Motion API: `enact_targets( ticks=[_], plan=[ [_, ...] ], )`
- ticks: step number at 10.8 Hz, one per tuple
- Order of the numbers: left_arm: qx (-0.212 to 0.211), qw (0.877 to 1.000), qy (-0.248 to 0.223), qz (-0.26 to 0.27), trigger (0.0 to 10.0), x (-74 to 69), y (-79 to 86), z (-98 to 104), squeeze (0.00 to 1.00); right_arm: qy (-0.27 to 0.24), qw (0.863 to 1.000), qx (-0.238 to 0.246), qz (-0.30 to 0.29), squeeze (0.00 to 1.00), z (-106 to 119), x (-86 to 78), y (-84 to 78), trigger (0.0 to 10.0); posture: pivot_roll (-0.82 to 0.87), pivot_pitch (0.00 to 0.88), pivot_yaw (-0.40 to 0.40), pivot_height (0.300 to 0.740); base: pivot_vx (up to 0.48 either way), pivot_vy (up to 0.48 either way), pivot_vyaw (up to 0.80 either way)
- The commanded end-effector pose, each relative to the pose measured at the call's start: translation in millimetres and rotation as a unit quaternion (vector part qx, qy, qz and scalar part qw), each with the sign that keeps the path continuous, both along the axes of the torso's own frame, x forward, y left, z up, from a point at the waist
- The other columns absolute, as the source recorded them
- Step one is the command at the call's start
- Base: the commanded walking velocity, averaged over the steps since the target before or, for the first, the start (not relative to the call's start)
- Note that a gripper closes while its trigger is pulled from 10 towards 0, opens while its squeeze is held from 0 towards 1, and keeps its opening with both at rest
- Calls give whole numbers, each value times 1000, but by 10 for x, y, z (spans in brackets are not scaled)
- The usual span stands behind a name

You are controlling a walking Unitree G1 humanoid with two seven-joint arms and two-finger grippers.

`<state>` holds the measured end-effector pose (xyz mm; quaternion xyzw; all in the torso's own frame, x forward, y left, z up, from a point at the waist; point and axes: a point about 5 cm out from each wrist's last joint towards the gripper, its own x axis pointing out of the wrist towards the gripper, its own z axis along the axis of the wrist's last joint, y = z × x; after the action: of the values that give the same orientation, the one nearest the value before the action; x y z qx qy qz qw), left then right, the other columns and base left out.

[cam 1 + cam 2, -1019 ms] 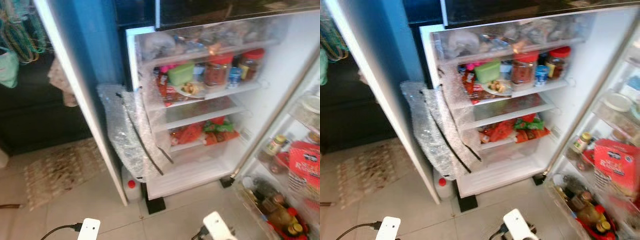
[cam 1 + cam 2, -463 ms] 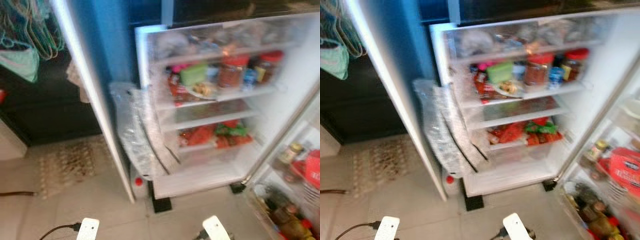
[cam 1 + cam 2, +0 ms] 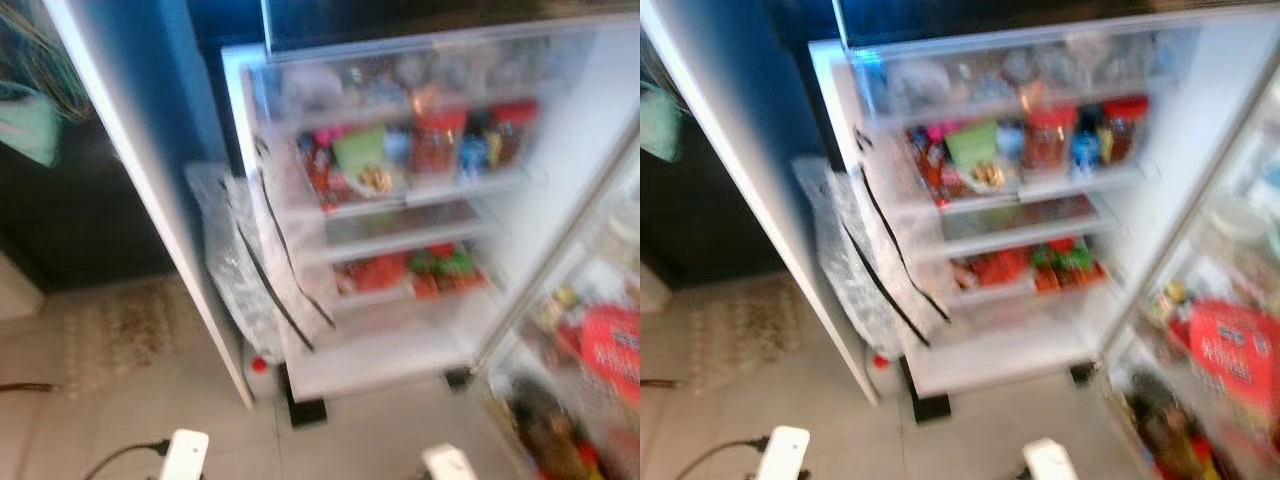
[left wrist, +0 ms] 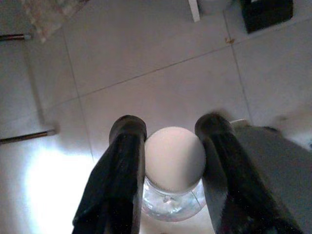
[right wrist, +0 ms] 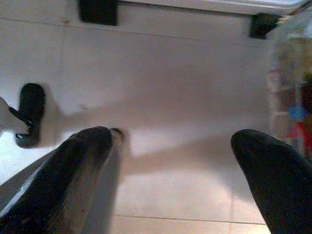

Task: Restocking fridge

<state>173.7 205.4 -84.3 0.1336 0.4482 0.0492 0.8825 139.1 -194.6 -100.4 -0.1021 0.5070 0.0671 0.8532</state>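
Note:
The fridge (image 3: 520, 200) stands open before me, blurred. Its shelves hold red-lidded jars (image 3: 435, 135), a green box (image 3: 358, 148) and red and green packets (image 3: 420, 270). The open door on the right carries bottles and a red packet (image 3: 612, 350). My left gripper (image 4: 170, 126) hangs low over the tiled floor, shut on a clear bottle with a round white cap (image 4: 174, 158). My right gripper (image 5: 173, 136) is open with nothing between its fingers, above the floor close to the fridge base.
A sheet of bubble wrap (image 3: 232, 262) hangs at the fridge's left edge beside a white-edged blue panel (image 3: 140, 180). A small red-capped bottle (image 3: 260, 365) stands on the floor by a black foot (image 3: 308, 410). A patterned rug (image 3: 110, 325) lies to the left.
The whole picture has shifted sideways and grown more blurred, so the camera has moved. Both wrists stay low at the bottom edge.

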Motion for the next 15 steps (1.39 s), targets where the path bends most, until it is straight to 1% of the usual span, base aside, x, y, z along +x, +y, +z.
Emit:
enact_targets(
  ticks=[1, 3, 10, 12, 13, 14, 15],
  plan=[
    [9, 1000, 10, 2, 10000, -60, 55, -18, 0, -7, 1000, 10, 1, 0, 8, 50, 78, 10000, -50, 7, 8, 740, 0, -266, 0],
    [10, 1000, 10, -1, 10000, -60, 54, -18, 0, -8, 1000, 7, -2, 0, 20, 74, 43, 10000, -55, 0, 10, 740, 0, -266, 0],
    [9, 1000, 8, -4, 10000, -41, 54, -10, 0, 3, 1000, 1, -6, 0, 3, 20, 8, 10000, -59, 0, 14, 740, 0, -265, 0],
    [5, 1000, -2, 1, 10000, -32, 59, -1, 0, -2, 1000, 2, -1, 0, 10, 46, 33, 10000, -60, 3, 13, 740, 0, 0, 0],
    [1, 1000, -19, -4, 10000, 22, 46, 28, 0, -1, 1000, 2, -1, 0, 7, 38, 32, 10000, -61, 6, 11, 740, 0, 0, 0],
    [5, 997, -72, -9, 10000, 220, 69, 152, 0, 1, 1000, 2, 2, 0, 3, 29, 37, 10000, -59, 6, 10, 740, 0, 0, 0],
    [-5, 991, -131, -23, 10000, 426, 63, 299, 0, 3, 1000, 1, 4, 0, -1, 18, 36, 10000, -55, 10, 6, 740, 0, 0, 0]
  ],
)
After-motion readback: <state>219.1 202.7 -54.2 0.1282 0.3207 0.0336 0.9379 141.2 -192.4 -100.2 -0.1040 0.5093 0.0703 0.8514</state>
